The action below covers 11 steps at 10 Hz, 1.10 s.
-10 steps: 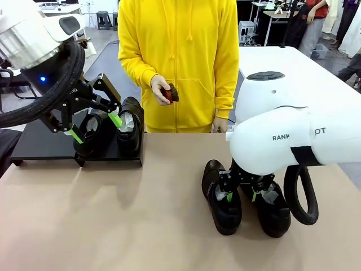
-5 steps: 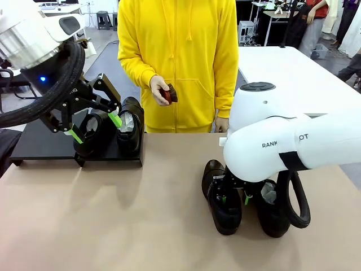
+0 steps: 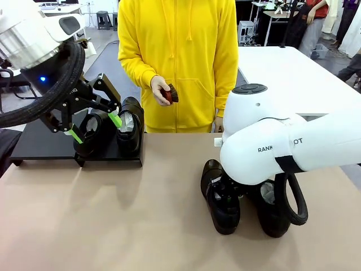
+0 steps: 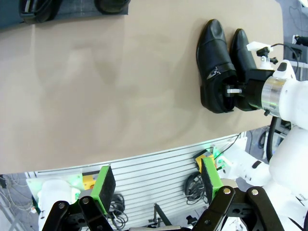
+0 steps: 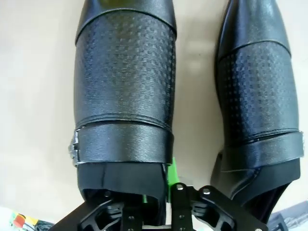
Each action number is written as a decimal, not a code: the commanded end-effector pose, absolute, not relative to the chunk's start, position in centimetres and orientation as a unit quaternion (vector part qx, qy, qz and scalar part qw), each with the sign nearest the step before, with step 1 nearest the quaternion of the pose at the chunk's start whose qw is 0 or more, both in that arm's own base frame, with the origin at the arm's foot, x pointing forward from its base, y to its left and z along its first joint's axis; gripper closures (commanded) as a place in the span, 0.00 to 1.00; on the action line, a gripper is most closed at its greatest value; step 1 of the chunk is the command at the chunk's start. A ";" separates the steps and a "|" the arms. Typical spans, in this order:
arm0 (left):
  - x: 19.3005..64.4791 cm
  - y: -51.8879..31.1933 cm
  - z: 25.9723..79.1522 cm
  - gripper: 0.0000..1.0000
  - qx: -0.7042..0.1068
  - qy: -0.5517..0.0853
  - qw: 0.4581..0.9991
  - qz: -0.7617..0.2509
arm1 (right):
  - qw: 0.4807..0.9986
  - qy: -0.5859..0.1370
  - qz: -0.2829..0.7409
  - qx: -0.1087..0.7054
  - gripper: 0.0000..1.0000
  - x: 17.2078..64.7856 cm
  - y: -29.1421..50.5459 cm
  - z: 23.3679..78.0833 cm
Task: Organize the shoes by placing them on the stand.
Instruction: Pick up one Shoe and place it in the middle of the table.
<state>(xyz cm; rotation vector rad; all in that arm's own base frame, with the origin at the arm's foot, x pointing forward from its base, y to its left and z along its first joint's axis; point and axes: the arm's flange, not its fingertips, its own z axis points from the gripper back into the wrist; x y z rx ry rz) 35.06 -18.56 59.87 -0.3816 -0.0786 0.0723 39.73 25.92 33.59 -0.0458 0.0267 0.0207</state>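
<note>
I had the right gripper low over the heel opening of a glossy black leather dress shoe with a buckled strap. This shoe lay on the tan tabletop, right of centre, with its toe away from the robot. The fingers stood narrow across its side wall, one green pad flat against the outside and the other finger down inside. I read that as a pinch on the collar. The partner shoe lay just beside it, clear of the fingers.

The left gripper hung above the low matte-black rectangular stand at the table's far left, fingers spread wide with nothing between them. Two more black shoes stood side by side on the stand's right end, with white paper showing inside.

Across the table, a person in a yellow hooded top held a small brown brush in one hand.
</note>
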 end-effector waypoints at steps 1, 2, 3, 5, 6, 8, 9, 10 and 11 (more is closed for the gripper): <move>35.0 -18.5 60.0 0.08 -0.197 -0.036 0.979 0.037 | 1.000 0.003 0.006 -0.030 1.00 40.1 26.0 34.0; 35.0 -18.5 60.0 0.08 -0.197 -0.036 0.979 0.037 | 1.000 0.005 0.006 -0.031 1.00 40.1 25.8 34.0; 35.0 -18.5 60.0 0.08 -0.197 -0.036 0.979 0.037 | 0.999 0.008 0.005 -0.030 1.00 40.0 25.6 34.0; 35.0 -18.5 60.0 0.08 -0.197 -0.036 0.979 0.037 | 0.999 0.008 0.010 -0.030 1.00 39.6 25.7 34.4; 35.0 -18.5 60.0 0.08 -0.197 -0.036 0.979 0.037 | 1.000 0.010 0.011 -0.010 1.00 39.1 25.9 35.1; 35.1 -18.6 59.9 0.08 -0.190 -0.039 0.980 0.036 | 0.999 0.024 -0.009 0.026 1.00 36.8 27.2 39.7; 34.9 -16.9 61.3 0.08 -0.174 -0.056 0.982 0.040 | 0.999 0.014 0.006 0.028 1.00 35.2 29.2 41.7; 34.8 -14.9 62.8 0.08 -0.167 -0.077 0.982 0.049 | 0.999 0.008 0.028 0.033 1.00 33.7 31.8 42.8; 34.7 -12.7 63.9 0.08 -0.170 -0.091 0.979 0.066 | 0.997 0.009 0.057 0.041 1.00 32.5 34.8 43.5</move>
